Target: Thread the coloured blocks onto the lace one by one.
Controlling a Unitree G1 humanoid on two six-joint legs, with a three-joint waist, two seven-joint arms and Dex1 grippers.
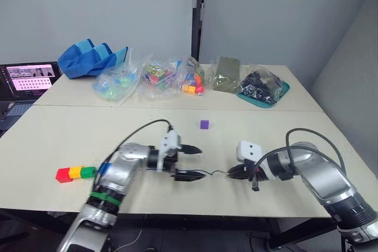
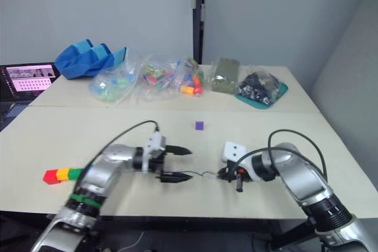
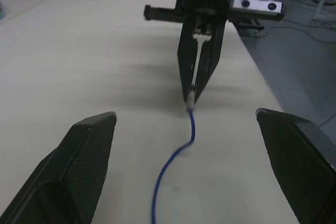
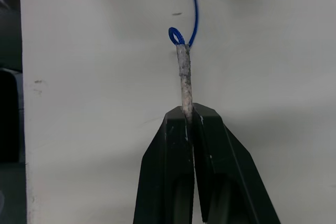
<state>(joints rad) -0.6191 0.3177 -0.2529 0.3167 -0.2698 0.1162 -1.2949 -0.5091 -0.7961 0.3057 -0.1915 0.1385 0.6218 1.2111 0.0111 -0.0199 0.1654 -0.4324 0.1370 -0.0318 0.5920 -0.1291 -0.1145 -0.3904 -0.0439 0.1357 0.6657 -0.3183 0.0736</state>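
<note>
The right pincer [image 4: 188, 116] is closed on the pale stiff tip [image 4: 183, 77] of the lace [image 3: 176, 161], low over the front of the tabletop [image 1: 71, 134]. From the tip, the thin blue cord loops and runs across the bare surface toward the left pincer [image 1: 195, 163]. That one faces the right, its two black fingers [image 3: 79, 166] spread wide with nothing between them, one on each side of the cord.

The purple block [image 1: 204, 124] sits alone near the middle of the tabletop, well apart from both pincers. The red [image 1: 63, 174], orange-yellow [image 1: 75, 173] and green [image 1: 88, 172] blocks stand touching in a row near the front left edge, with a bit of blue [image 1: 104, 168] just beside the green, partly hidden by the left arm.

Clear bags of toys [image 1: 156, 78] lie along the far side, with a blue cloth bag [image 1: 91, 57] and a laptop [image 1: 29, 79] to the left.
</note>
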